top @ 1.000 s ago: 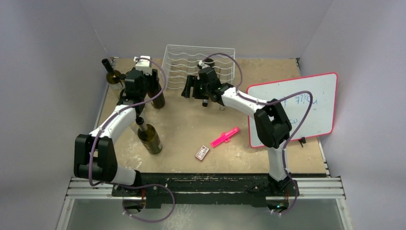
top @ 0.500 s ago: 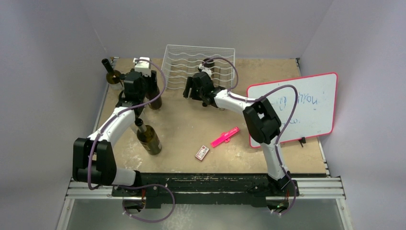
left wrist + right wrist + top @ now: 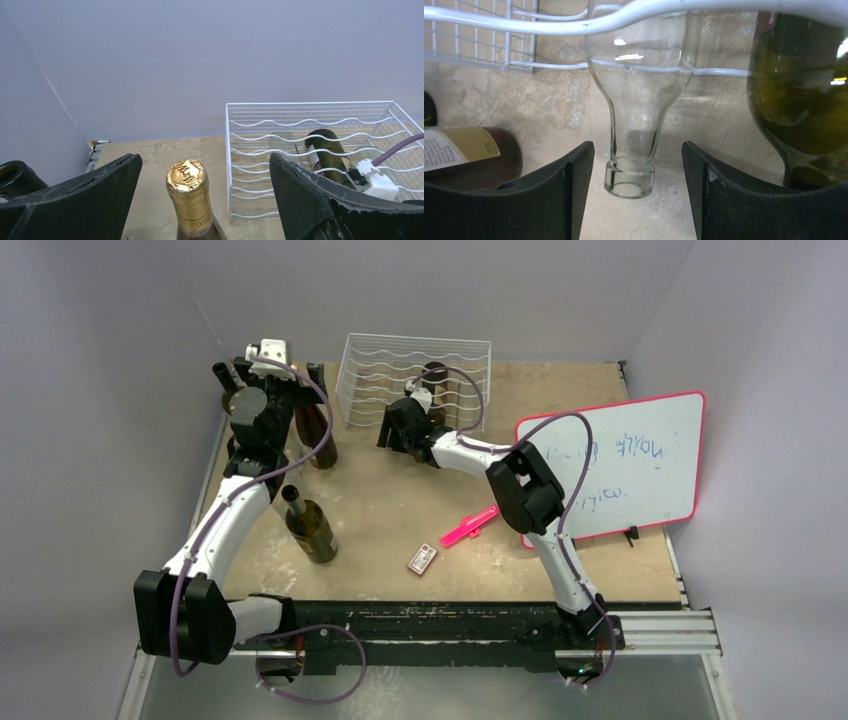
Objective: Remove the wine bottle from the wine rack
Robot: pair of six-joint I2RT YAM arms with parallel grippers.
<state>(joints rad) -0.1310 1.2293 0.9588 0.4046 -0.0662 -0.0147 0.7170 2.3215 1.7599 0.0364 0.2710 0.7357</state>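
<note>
— What do we have at the far side of the table (image 3: 380, 500)?
— The wine rack (image 3: 372, 380), white and upright near the back wall. Its thin rods run in wavy rows inside a grid frame.
— Any bottles in it?
— We count three, lying side by side with their necks poking out of the front. One is a clear glass bottle (image 3: 639, 90), uncorked, its open mouth just above the table. Beside it we see a dark green bottle (image 3: 804, 100) with a label near its shoulder.
</note>
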